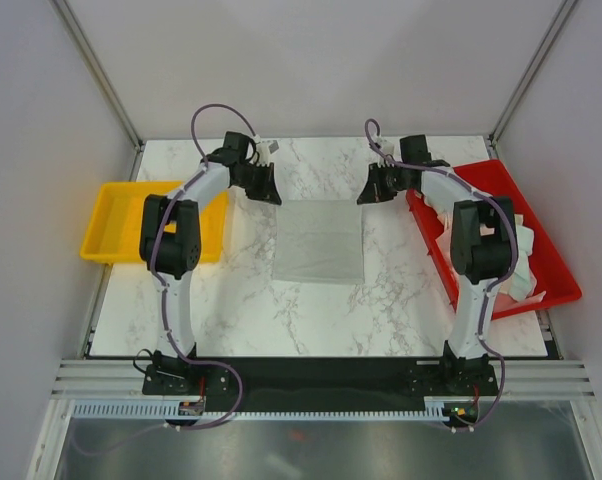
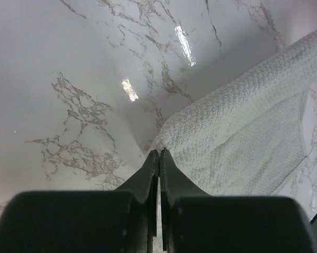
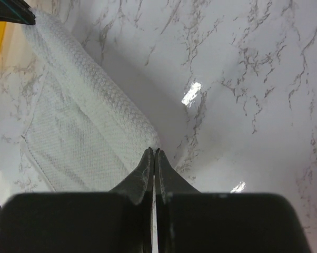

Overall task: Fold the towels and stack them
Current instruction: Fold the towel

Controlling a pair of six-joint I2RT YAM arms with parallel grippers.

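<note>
Mid-table, grey-white towel (image 1: 321, 242) has its far edge lifted. L gripper (image 1: 273, 197) & R gripper (image 1: 366, 195) each pinched shut on far corner. Fold well: lift both evenly, hold edge taut, carry twd near edge, align corners before release; thin pinch may slip.

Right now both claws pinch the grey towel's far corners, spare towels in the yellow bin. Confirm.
Wrong bin: the top view shows spare towels in the red bin. Left claw and right claw do pinch far corners of the grey towel.
</note>
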